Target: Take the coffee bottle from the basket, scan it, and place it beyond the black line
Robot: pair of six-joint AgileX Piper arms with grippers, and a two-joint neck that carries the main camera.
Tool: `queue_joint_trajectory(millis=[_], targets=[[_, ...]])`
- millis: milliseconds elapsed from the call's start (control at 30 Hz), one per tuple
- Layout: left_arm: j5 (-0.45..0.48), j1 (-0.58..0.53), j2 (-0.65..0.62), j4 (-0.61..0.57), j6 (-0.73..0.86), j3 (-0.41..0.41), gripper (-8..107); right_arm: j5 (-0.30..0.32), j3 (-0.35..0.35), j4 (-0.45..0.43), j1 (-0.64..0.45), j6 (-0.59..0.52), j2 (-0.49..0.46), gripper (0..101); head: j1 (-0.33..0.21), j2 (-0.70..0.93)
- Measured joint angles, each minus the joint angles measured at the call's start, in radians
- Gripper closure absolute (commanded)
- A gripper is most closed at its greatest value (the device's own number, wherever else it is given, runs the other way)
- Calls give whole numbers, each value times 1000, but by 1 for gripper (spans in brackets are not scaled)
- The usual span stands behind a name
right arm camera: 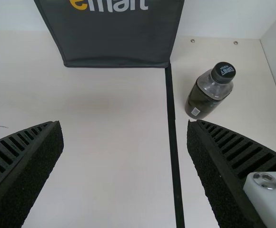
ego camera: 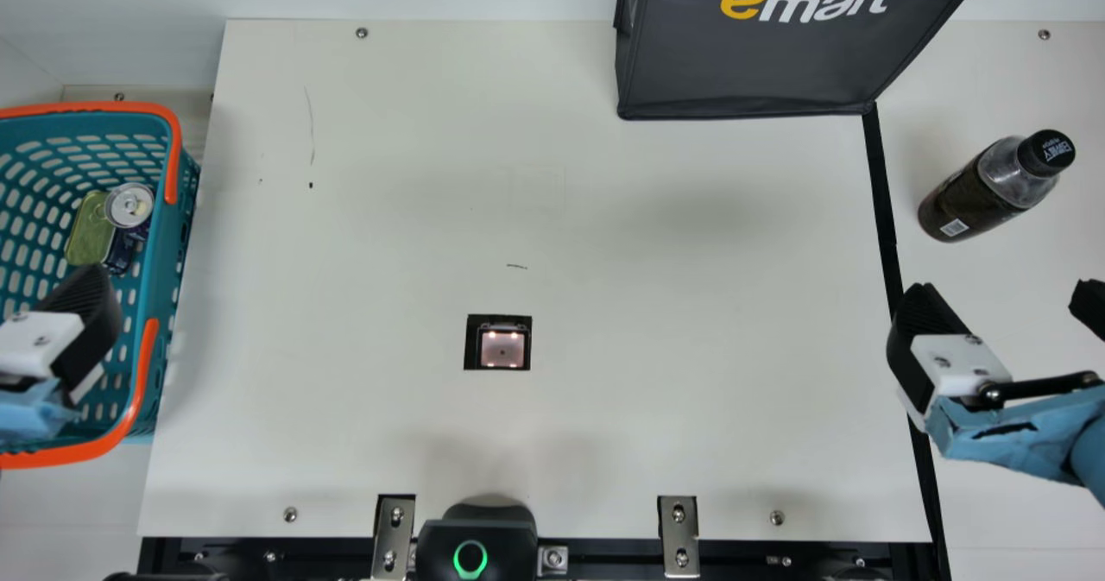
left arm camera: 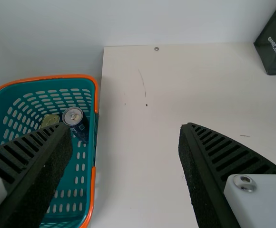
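1. Coffee bottle (ego camera: 971,201): upright, as far as can be judged, on the table (ego camera: 691,218), beyond the black line (ego camera: 881,184). Likely to feel moderately heavy, judging by the dark fill, with most weight low down.
2. Right claw (right arm camera: 124,122): spread, with nothing between the fingers, nearer to the bottle. Left claw (left arm camera: 127,126): likewise spread and empty, above the basket (ego camera: 160,253).
3. For any regrip, take hold around the broad middle of the body (right arm camera: 201,102), square across, keeping the bottle upright. Probably smooth plastic, firm but able to give a little under a hard squeeze; liable to slip or turn if caught off-centre. Hardly fragile, though easy to tip with a knock up high.
4. Avoid pinching by the cap (right arm camera: 223,72): narrow, and apt to let the weight swing below.
5. In looks, plain and rounded overall: dark brown, nearly black, through the lower body.
6. Clear and glossy at the shoulder (right arm camera: 213,88), narrowing towards the top.
7. Black on the cap, round and flat-topped, with small white print.
8. Low on the side, a small pale patch (ego camera: 954,228), probably the code for scanning.
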Motion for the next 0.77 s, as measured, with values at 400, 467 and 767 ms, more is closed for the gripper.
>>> queue_joint_trajectory(millis=[400, 467, 767], targets=[[0, 0, 0, 0, 0, 0, 9, -1, 0, 0, 0, 0, 0, 10, 0, 0], [0, 0, 0, 0, 0, 0, 9, -1, 0, 0, 0, 0, 0, 10, 0, 0], [0, 0, 0, 0, 0, 0, 9, -1, 0, 0, 0, 0, 0, 10, 0, 2]])
